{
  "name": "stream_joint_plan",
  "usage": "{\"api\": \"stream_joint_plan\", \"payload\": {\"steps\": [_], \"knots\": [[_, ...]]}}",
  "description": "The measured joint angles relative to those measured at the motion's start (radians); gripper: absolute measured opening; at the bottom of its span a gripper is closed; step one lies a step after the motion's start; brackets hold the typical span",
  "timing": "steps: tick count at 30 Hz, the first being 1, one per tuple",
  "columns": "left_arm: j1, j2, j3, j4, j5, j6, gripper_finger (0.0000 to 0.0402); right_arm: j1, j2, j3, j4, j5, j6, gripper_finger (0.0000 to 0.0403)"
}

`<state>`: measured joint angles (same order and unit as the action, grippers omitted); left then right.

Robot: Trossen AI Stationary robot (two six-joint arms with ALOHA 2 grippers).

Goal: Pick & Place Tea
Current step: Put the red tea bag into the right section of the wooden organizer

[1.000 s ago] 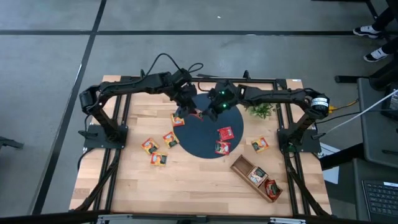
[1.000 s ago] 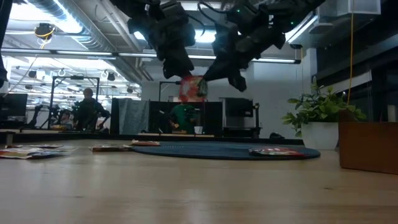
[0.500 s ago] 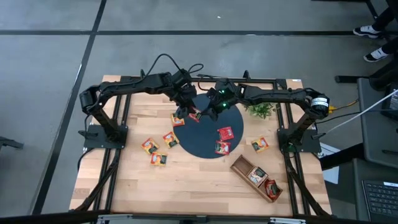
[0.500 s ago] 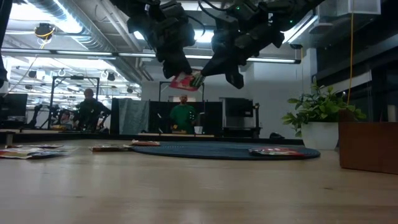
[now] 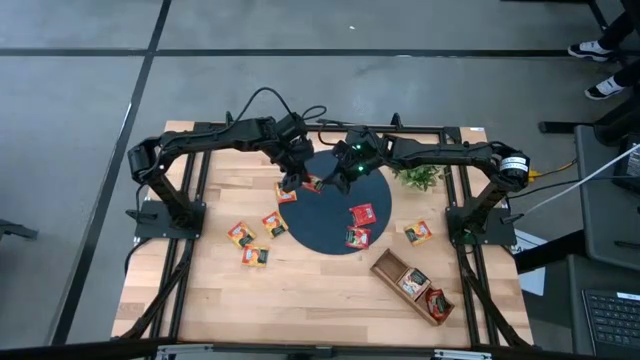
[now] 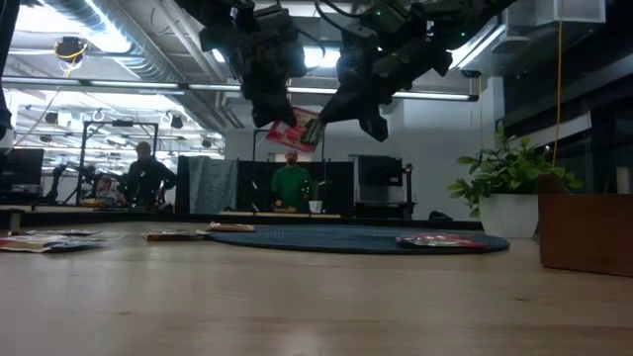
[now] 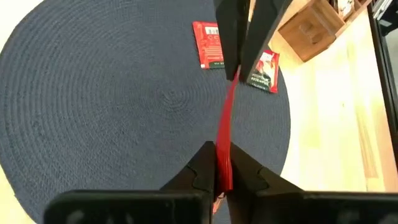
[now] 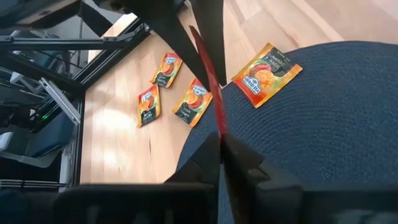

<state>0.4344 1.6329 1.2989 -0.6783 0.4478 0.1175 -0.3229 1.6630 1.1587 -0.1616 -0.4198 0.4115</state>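
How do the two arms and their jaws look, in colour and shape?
Both arms are black and slim, built of jointed segments. The left arm has a black cable looping above it. The right arm shows small green lights near its wrist and a silver ring at one joint. Each gripper has two flat, dark, tapered fingers.

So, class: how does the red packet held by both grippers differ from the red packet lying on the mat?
The held packet hangs in the air, tilted; the mat packet lies flat on the dark mat. The held one is pinched by the left gripper and right gripper; the mat one is untouched. Both are red.
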Motion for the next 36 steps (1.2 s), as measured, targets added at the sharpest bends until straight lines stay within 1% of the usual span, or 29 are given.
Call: {"api": "stream_joint_plan", "payload": {"steps": [3,6,10,13,17,21,24,30,36], "knots": [[0.001,-0.009,0.0,-0.046,-0.001,-0.026,0.0009,0.0,0.0,0.0,-0.009,-0.018,0.008,0.0052],[0.022,-0.052,0.0,-0.074,0.014,-0.049,0.0009,0.0,0.0,0.0,-0.049,-0.042,0.008,0.0087],[0.084,-0.142,0.0,-0.037,0.046,-0.085,0.0009,0.001,0.0,-0.002,-0.054,-0.053,0.003,0.013],[0.133,-0.2,0.0,0.008,0.045,-0.134,0.0009,0.001,0.0,-0.002,-0.004,-0.052,0.027,0.0149],[0.173,-0.259,0.0,0.097,0.046,-0.213,0.0009,0.007,0.0,-0.003,0.164,-0.034,0.067,0.0156],[0.181,-0.309,0.0,0.205,0.046,-0.308,0.0009,0.008,-0.005,-0.003,0.366,0.044,0.123,0.0157],[0.181,-0.346,0.0,0.302,0.041,-0.378,0.001,0.007,-0.01,0.01,0.463,0.1,0.134,0.0157],[0.181,-0.409,0.0,0.477,-0.035,-0.496,0.001,0.008,-0.012,0.063,0.586,0.14,0.104,0.0157],[0.183,-0.451,0.0,0.556,-0.108,-0.543,0.0011,0.008,-0.012,0.124,0.68,0.149,0.054,0.0157]]}}
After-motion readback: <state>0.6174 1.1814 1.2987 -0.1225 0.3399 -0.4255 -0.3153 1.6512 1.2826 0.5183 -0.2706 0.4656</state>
